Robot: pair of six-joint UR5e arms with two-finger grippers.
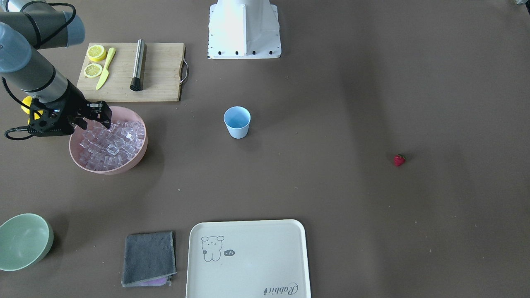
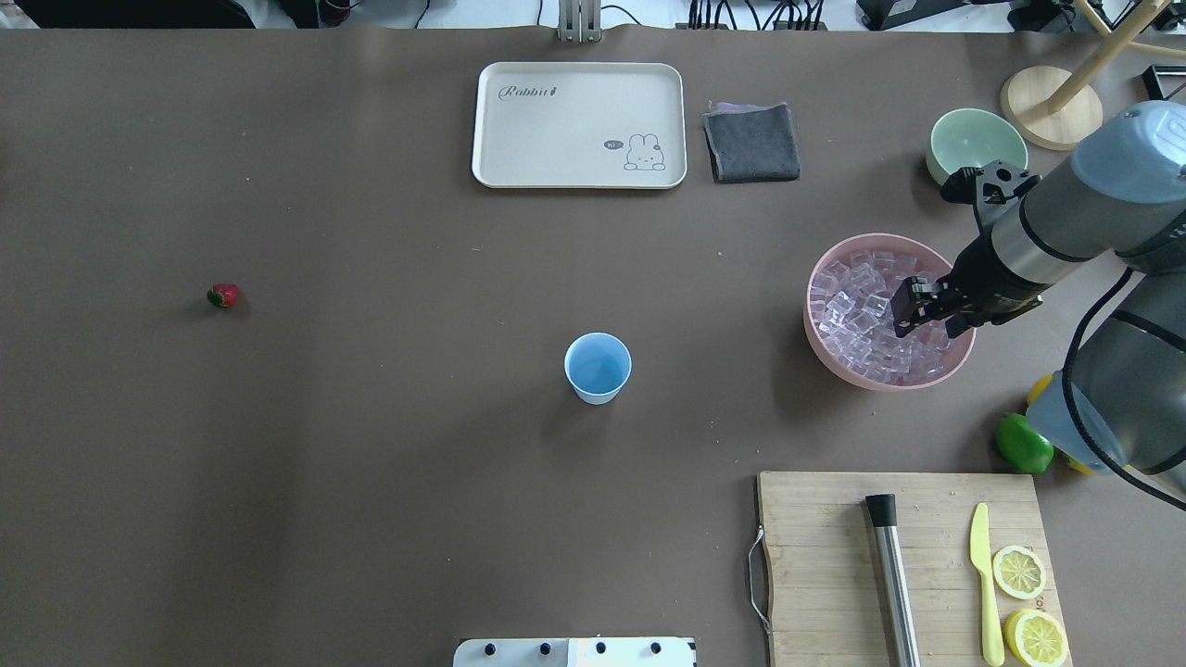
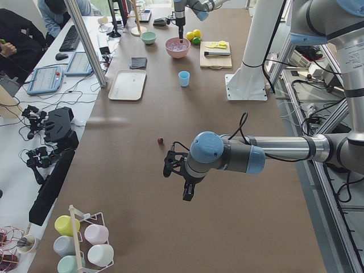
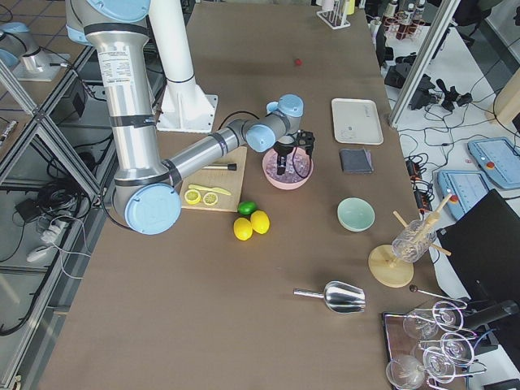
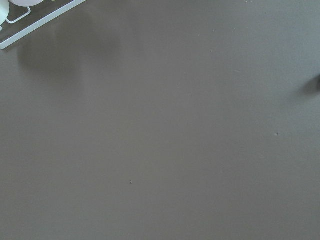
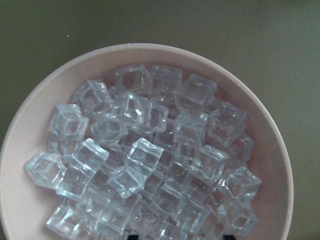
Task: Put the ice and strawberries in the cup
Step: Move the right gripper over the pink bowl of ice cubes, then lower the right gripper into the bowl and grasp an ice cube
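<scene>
- Firstly, in the front-facing view, the right gripper (image 1: 103, 119) hangs over a wide pink plastic bowl (image 1: 138, 157). Its 2 fingers point down at the heap of small clear glassy ice cubes (image 1: 114, 145) in the bowl. I cannot tell whether the tips touch the top cubes.
- The small pale blue tapered plastic cup (image 1: 237, 122) stands upright near the table's middle, well apart from the bowl and the gripper. The small red strawberry with a green top (image 1: 399, 159) lies on the brown table (image 1: 331, 198), far beyond the cup.
- From overhead, the right gripper sits above the right part of the bowl, and the cup stands between the bowl and the strawberry.
- In the exterior left view, the left gripper (image 3: 181, 182) hangs over the table with its fingers pointing down. It is near the strawberry but not above it. I cannot tell how its fingers stand.
- In the exterior right view, the right gripper reaches down into the bowl.
- The left wrist view shows mostly brown table, with a corner of a white cup rack at the top left.
- In the right wrist view, the ice cubes lie directly below. 2 dark fingertips just show at the bottom edge, spread apart with nothing pinched.
</scene>
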